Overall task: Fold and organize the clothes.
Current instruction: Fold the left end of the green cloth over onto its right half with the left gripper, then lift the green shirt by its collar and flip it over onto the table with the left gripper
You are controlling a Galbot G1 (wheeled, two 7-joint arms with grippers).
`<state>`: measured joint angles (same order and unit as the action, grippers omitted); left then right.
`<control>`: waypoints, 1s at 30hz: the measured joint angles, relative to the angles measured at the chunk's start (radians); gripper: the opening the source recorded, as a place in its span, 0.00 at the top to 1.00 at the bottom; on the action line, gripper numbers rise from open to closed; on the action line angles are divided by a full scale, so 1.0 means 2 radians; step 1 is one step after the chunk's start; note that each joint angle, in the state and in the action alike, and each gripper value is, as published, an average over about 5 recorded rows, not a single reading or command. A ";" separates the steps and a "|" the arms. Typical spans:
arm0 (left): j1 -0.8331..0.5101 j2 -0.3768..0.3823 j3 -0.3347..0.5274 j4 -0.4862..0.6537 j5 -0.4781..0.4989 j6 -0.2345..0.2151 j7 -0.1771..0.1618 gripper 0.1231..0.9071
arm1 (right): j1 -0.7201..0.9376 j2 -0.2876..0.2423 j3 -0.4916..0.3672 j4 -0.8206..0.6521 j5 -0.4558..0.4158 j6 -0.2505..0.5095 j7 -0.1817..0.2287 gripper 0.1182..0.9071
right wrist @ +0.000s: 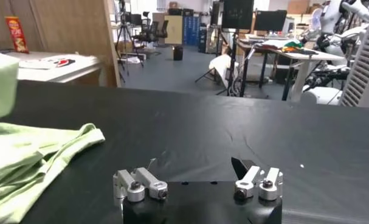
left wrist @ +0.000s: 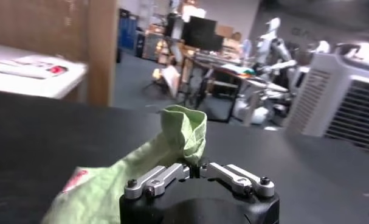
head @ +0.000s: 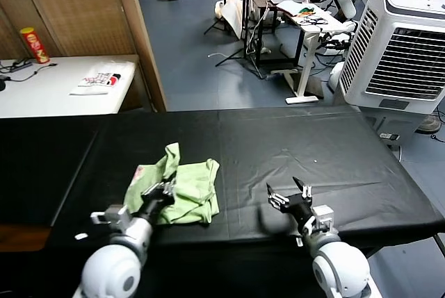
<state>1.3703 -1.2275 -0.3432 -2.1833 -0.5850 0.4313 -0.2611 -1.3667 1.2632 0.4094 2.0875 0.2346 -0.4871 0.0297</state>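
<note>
Our left claw (head: 161,191) pinches the shirt (head: 182,185) on the counter (head: 292,138) (right claw (head: 290,196) wide, idle). We should carry the fold across slowly, keeping edges aligned.

Both arms ended in rounded silver-grey housings; the left gripper (head: 161,192) and right gripper (head: 290,196) had black bodies, silver screwed links.

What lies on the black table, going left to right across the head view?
Left end effector, shut on the cloth → crumpled pale green soft shirt → bare black tablecloth → right end effector, open and empty.
</note>
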 joint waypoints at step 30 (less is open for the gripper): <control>0.038 0.004 -0.036 0.026 0.077 -0.044 0.032 0.14 | 0.070 -0.002 -0.098 -0.030 0.033 0.003 -0.047 0.14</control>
<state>1.4466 -1.2200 -0.4157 -2.1321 -0.4304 0.3438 -0.1965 -1.2270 1.2586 0.2142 2.0272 0.2997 -0.4811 -0.0638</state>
